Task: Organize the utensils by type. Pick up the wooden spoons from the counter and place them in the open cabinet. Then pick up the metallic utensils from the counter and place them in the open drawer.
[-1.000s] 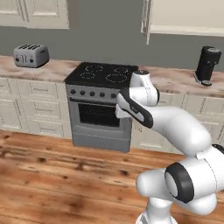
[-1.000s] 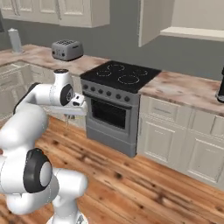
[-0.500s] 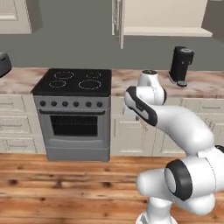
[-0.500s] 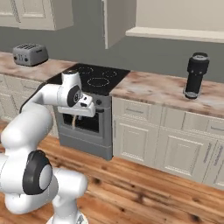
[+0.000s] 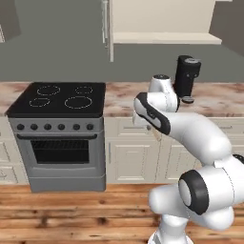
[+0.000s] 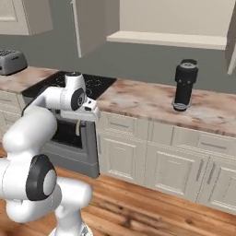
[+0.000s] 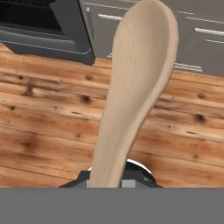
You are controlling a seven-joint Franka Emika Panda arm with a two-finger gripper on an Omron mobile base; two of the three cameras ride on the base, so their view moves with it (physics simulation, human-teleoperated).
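Observation:
My gripper (image 7: 116, 180) is shut on the handle of a pale tan wooden spoon (image 7: 133, 83), whose oval bowl points away from the hand over the plank floor. In the left base view the gripper (image 5: 144, 122) hangs in front of the worktop's lower cabinets, with the spoon (image 5: 157, 136) poking out below it. From the right the gripper (image 6: 85, 115) holds the spoon (image 6: 77, 127) pointing down. The open cabinet (image 5: 164, 37) hangs on the wall above, door (image 5: 107, 29) swung out; it is the open cabinet (image 6: 171, 39) in the right base view too. The metallic utensils and open drawer are out of view.
A black-topped stove (image 5: 59, 99) with an oven stands left of the arm. A marbled worktop (image 6: 152, 102) over cream cabinets carries a black cylindrical appliance (image 6: 184, 84). A toaster (image 6: 10, 61) sits far left. Wooden floor (image 7: 48, 113) lies below the hand.
The whole picture has slid left as the base turns right: the stove moved left and the open cabinet came overhead. The spoon stays in the shut gripper.

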